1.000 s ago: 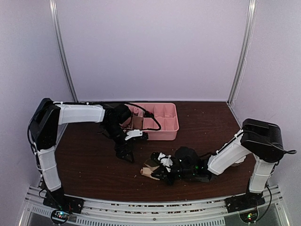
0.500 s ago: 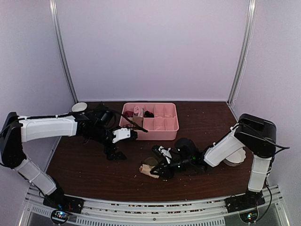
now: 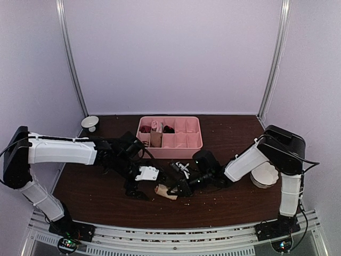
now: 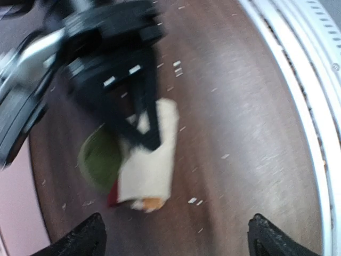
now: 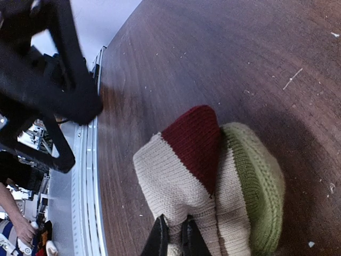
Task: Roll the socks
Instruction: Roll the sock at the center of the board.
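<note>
The beige-tan sock lies bunched near the table's front edge, with its maroon and olive stripes showing in the right wrist view. My right gripper is shut on the sock's beige end, its fingertips pinching the knit. My left gripper is open and empty just left of the sock. In the left wrist view the sock lies ahead of its spread fingertips, apart from them. I cannot make out the black argyle sock.
The pink divided tray stands behind the grippers, holding small dark and tan items. A small white bowl sits at the back left and a larger white one by the right arm. The front rail runs close by.
My left arm has swung away from the tray toward the front edge, and its gripper now sits beside the sock. My right gripper still holds the sock in about the same spot.
</note>
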### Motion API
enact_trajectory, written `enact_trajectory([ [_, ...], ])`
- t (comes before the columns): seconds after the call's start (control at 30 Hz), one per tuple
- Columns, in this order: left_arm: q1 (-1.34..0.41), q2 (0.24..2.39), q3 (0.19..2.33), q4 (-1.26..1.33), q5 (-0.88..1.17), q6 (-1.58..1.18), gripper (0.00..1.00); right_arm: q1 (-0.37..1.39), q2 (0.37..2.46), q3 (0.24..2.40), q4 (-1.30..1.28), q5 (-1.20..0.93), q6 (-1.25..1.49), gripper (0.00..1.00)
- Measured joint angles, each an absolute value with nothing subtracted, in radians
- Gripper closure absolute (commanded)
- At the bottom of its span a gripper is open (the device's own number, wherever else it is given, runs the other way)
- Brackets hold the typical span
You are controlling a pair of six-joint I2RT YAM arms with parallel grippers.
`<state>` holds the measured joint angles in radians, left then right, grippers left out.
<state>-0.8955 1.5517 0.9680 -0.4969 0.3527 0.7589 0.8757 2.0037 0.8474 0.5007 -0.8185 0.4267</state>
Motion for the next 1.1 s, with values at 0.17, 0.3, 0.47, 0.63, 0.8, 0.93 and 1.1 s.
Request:
enact_trajectory([
  [0.17,-0.949,1.627,1.000,-0.489,0.357,0.801,0.35,0.854,2.032,0.856,0.500,-0.878,0.480,1.00],
  [0.3,-0.952,1.700,1.040,-0.459,0.350,0.815,0.40,0.842,2.055,0.865,0.507,-0.916,0.515,1.00],
  [0.47,-0.977,1.748,1.046,-0.419,0.315,0.844,0.46,0.834,2.067,0.869,0.518,-0.942,0.549,1.00],
  [0.63,-0.986,1.793,1.074,-0.406,0.274,0.870,0.60,0.828,2.070,0.869,0.538,-0.961,0.577,1.00],
  [0.8,-0.986,1.822,1.077,-0.377,0.240,0.882,0.64,0.824,2.074,0.836,0.622,-0.962,0.628,0.91],
  [0.93,-0.986,1.866,1.095,-0.364,0.226,0.881,0.70,0.823,2.073,0.785,0.731,-0.957,0.689,0.73],
  [1.1,-0.974,1.904,1.167,-0.436,0.273,0.842,0.86,0.820,2.031,0.681,0.841,-0.893,0.726,0.44],
])
